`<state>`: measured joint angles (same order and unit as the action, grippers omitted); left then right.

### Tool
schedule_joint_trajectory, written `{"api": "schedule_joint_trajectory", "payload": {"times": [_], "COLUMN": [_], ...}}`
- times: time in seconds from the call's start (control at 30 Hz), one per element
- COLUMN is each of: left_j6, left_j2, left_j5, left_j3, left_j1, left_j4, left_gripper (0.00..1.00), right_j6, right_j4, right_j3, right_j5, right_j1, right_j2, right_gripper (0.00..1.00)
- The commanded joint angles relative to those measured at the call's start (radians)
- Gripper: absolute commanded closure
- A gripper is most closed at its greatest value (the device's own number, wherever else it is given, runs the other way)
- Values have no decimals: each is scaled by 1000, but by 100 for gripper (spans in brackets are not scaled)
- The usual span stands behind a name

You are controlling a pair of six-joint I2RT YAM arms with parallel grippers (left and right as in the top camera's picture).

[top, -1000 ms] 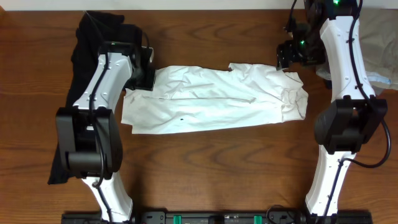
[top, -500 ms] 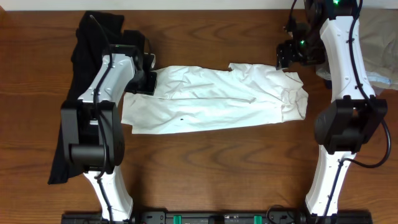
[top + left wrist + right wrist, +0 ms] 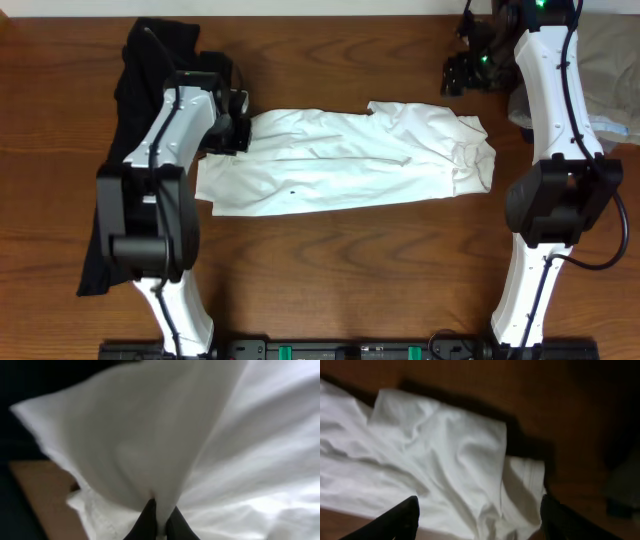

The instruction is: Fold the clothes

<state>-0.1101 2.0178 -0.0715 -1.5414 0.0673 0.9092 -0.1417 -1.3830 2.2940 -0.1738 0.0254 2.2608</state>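
From my station, the crumpled white fabric shirt (image 3: 340,160) lies stretched left to right across the middle of the brown wooden bench (image 3: 330,280), between the two arms. My left gripper (image 3: 236,128) sits at the shirt's upper-left corner. On the left wrist camera its dark fingers (image 3: 146,522) are clenched together with a fold of the white cloth pinched between them, and the fabric fans away from the tips.

My right gripper (image 3: 462,72) hangs over bare wood just beyond the shirt's upper-right corner, apart from the cloth. Its fingers (image 3: 402,520) are spread wide with nothing between them, and the wrist camera looks down past them onto the shirt's rumpled right end.

A long black fabric garment (image 3: 140,70) runs down the left side of the bench, partly under the left arm. I cannot tell whether it touches the shirt. A pale greyish fabric heap (image 3: 615,55) lies at the far right corner, behind the right arm.
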Motion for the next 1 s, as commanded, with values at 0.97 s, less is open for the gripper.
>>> {"api": "schedule_joint_trajectory", "payload": {"times": [0.97], "left_j6": [74], "left_j2": [-160], "left_j5": [5], "left_j3": [-25], "left_j1": [-1], "left_j4": [54], "left_gripper": [94], "right_j6": [6], "right_j4": [293], "right_j3": [8], "right_j5": [-148], "right_j1": [59], "right_j2": [337], "right_gripper": [48]}}
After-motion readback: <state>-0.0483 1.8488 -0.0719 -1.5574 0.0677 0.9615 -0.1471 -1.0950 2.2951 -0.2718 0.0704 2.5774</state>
